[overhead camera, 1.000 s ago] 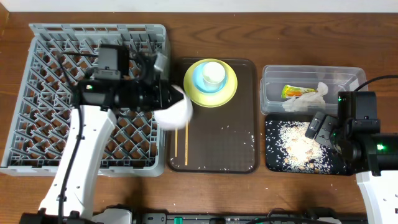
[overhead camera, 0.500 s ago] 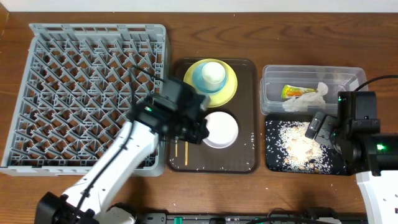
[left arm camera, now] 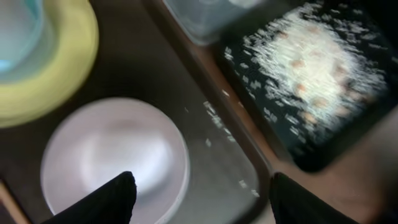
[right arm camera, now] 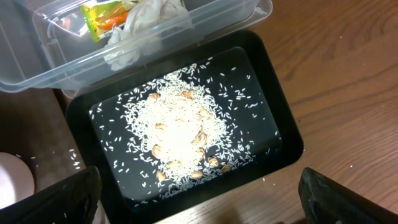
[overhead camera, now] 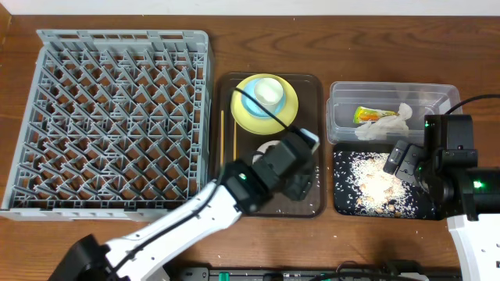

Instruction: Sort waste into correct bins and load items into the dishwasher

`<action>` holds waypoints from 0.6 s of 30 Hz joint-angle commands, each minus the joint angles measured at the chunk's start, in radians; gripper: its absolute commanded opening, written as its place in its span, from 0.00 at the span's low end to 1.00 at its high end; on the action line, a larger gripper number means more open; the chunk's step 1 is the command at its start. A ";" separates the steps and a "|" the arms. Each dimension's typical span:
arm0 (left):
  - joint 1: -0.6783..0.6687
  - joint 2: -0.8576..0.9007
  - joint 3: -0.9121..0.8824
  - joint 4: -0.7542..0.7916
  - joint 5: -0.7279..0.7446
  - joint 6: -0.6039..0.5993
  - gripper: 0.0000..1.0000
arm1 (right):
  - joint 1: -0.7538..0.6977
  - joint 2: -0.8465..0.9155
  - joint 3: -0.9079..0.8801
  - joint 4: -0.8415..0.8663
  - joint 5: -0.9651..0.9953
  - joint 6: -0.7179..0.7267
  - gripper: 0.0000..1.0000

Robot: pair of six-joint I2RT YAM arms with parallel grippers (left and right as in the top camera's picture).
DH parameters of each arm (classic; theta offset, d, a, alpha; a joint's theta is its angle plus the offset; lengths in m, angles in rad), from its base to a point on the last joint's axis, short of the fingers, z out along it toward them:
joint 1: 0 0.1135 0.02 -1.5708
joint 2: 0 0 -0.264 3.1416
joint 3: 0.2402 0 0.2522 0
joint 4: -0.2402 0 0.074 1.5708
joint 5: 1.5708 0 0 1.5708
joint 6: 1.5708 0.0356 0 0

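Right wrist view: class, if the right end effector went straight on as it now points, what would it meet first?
Probably the rice crumbs heaped in the black tray; the height above them is unclear.

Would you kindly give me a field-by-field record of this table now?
rack: large grey plastic dish rack, no dishes visible
serving tray: dark brown tray with round yellow plate, white bowl, thin wooden chopsticks
tub: clear plastic tub with orange-and-green wrapper, crumpled white tissue
black tray: flat, holding white rice
left fingers: open, over bowl
right fingers: open, over black tray
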 commanded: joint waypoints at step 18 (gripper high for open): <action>-0.016 0.409 0.001 0.072 -0.172 -0.002 0.08 | -0.008 0.001 0.005 -0.001 0.007 -0.003 0.99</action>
